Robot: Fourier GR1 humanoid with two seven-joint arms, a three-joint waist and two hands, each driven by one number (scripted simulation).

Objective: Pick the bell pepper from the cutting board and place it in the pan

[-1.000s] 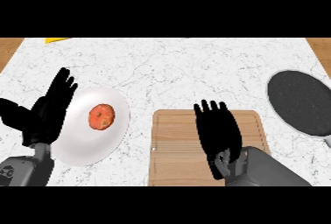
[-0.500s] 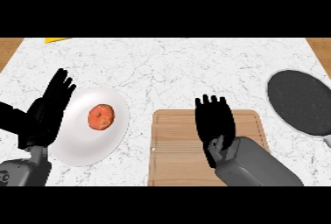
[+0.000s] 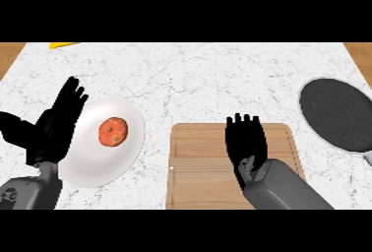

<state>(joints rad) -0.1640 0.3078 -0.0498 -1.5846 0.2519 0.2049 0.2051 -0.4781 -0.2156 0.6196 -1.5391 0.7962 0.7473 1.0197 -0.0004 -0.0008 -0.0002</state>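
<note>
A: White marble desk (image 3: 203, 74), yellow scrap (image 3: 64, 45) at the top left edge. What's on the left?
B: Left hand (image 3: 54, 130) at the left edge, upright, fingers straight and spread, holding nothing. It's resting just beside the white plate (image 3: 91, 167). A red-orange round item (image 3: 113, 132) lies on the plate near its middle.
A: Is that the pepper? The task says cutting board.
B: Probably not. It's on the plate, not the board. The cutting board (image 3: 200, 167) in the middle shows bare wood wherever it isn't covered.
A: Covered by what?
B: Right hand (image 3: 245, 142), over the board's right half. Fingers straight, close together, pointing away, holding nothing visible. Can't tell if anything sits under the palm.
A: Pan?
B: Dark pan (image 3: 338, 115) at the far right, well apart from the plate, with the board between them.
A: So the step is the reach. How to do it well?
B: My call: go for the pepper on the board, likely under the right hand. The right hand is nearest, and the pan is on the right hand's side. Come down from above with thumb and fingers apart on either side. Curl round the pepper before lifting, since it's round and may roll.
</note>
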